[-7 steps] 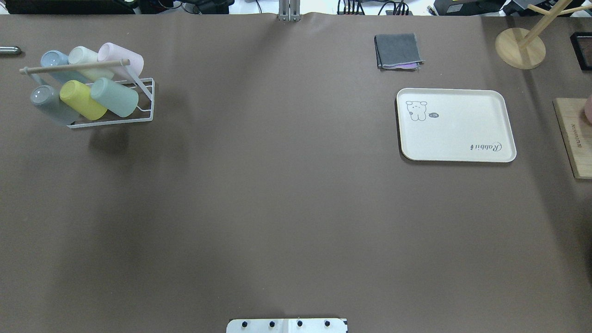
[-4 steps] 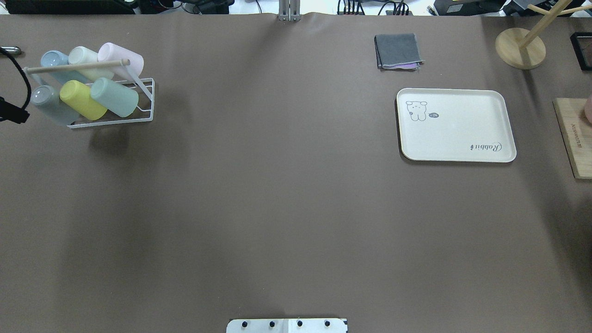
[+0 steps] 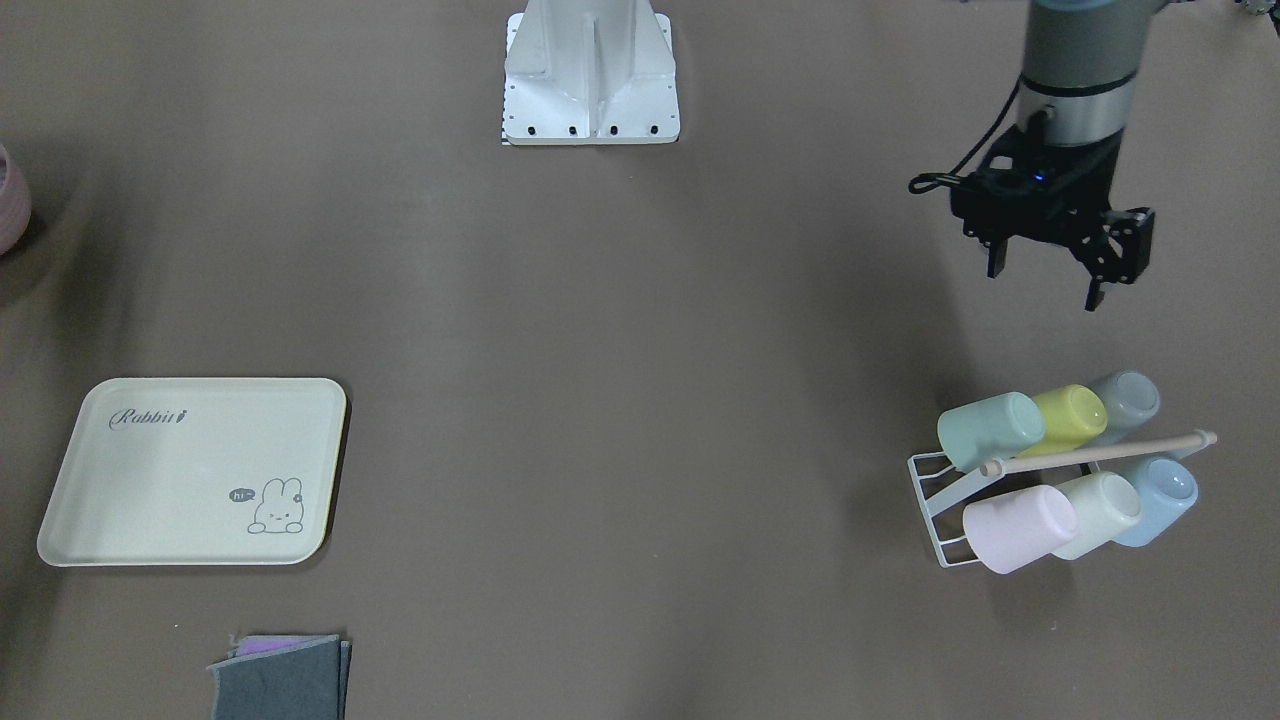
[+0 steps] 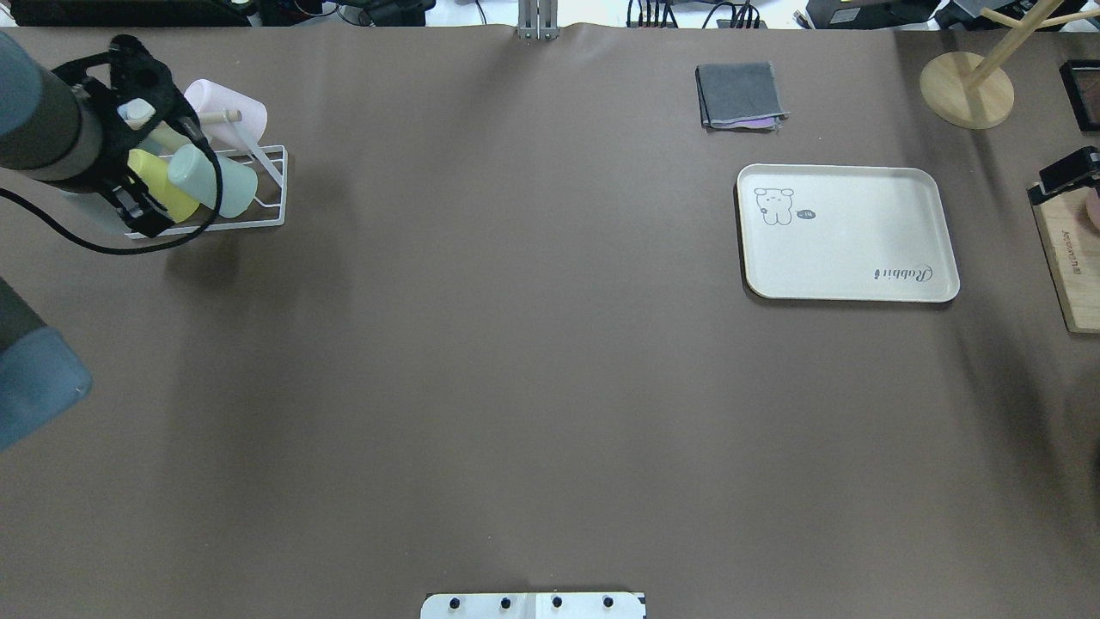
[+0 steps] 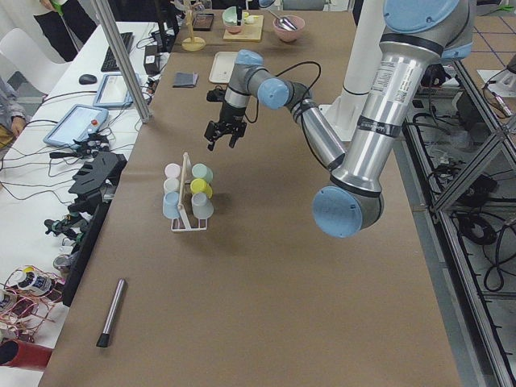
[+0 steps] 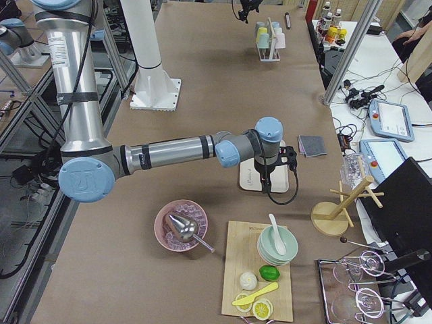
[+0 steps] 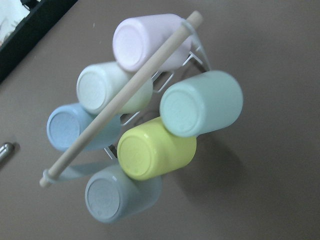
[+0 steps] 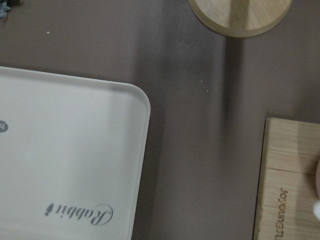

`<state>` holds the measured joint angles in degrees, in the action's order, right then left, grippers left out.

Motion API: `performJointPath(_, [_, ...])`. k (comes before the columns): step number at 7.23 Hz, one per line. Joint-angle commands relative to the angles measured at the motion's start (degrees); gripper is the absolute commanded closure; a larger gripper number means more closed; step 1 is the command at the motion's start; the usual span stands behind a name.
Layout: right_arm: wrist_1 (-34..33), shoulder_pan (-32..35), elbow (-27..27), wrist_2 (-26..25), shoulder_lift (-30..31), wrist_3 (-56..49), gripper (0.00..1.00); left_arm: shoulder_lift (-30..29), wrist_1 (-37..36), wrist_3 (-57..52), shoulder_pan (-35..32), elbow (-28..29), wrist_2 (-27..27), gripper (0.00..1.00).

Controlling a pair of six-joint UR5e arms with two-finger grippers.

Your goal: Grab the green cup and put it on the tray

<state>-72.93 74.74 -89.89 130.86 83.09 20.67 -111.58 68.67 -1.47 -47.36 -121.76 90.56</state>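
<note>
The green cup (image 4: 219, 182) lies on its side in a white wire rack (image 4: 268, 185) at the far left, on the lower row next to a yellow-green cup (image 4: 163, 193). It also shows in the left wrist view (image 7: 202, 102) and the front view (image 3: 990, 428). My left gripper (image 3: 1045, 285) is open and empty, and hovers high above the rack on the robot's side; in the overhead view (image 4: 150, 137) it overlaps the cups. The cream tray (image 4: 846, 232) is empty at the right. My right gripper (image 6: 270, 169) hovers by the tray's right edge; it is open.
The rack also holds pink (image 3: 1020, 528), cream (image 3: 1100, 512), blue (image 3: 1160, 498) and grey (image 3: 1125, 400) cups under a wooden bar (image 3: 1095, 453). A folded grey cloth (image 4: 739, 94), a wooden stand (image 4: 967, 90) and a wooden board (image 4: 1066, 258) lie near the tray.
My left arm has swung in from the left edge and now hovers over the rack. A black part of my right gripper has come in at the right edge.
</note>
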Motion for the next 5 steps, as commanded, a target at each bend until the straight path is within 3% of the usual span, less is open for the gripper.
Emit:
performJointPath(1, [15.48, -2.83, 11.19, -0.61, -2.22, 7.76, 0.06, -3.47, -6.44, -7.36, 12.59, 0.37, -21.2, 0.02])
performJointPath(2, [17.19, -4.76, 11.48, -0.61, -2.58, 11.63, 0.06, -3.29, -6.53, -13.15, 15.95, 2.9, -29.14, 0.02])
performJointPath(5, [17.38, -7.93, 13.59, -0.61, -3.99, 16.59, 0.07, -4.78, -6.27, -37.65, 22.21, 9.41, -45.51, 0.02])
